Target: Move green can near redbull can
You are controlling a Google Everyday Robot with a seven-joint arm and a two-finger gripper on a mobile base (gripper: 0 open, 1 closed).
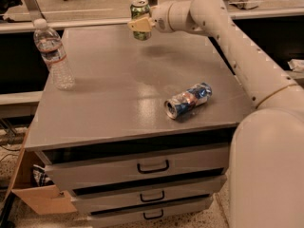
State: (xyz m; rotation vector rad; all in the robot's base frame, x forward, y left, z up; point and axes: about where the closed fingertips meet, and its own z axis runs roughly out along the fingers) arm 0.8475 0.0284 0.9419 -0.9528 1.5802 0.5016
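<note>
End effector: the end effector (141, 26) is at the far edge of the worktop (114, 94), closed around the green can (139, 9), with a pale finger lying across the can's lower front.
Green can, place: at the back of the worktop, upright in the grip; its base hangs clear of the surface.
Green can, look: small, green with pale whitish patterning and a silver top; no dents are visible on the part that shows.
Redbull can: the redbull can (188, 100) lies on its side near the front right of the worktop, dented, with its open end towards the front edge and well apart from the green can.
Risk, slip: the grip sits low on a smooth round body, so a quick swing could let the can tilt or slide out.
Risk, collision: a can lying on its side rolls easily, so a nudge from the arm (228, 37) or from the green can on the way down could send it off the front edge.
Risk, tipping: set down at a tilt or released too early, the green can would probably fall over.
Bottle: the clear plastic bottle (53, 55) stands at the left, away from the likely path.
</note>
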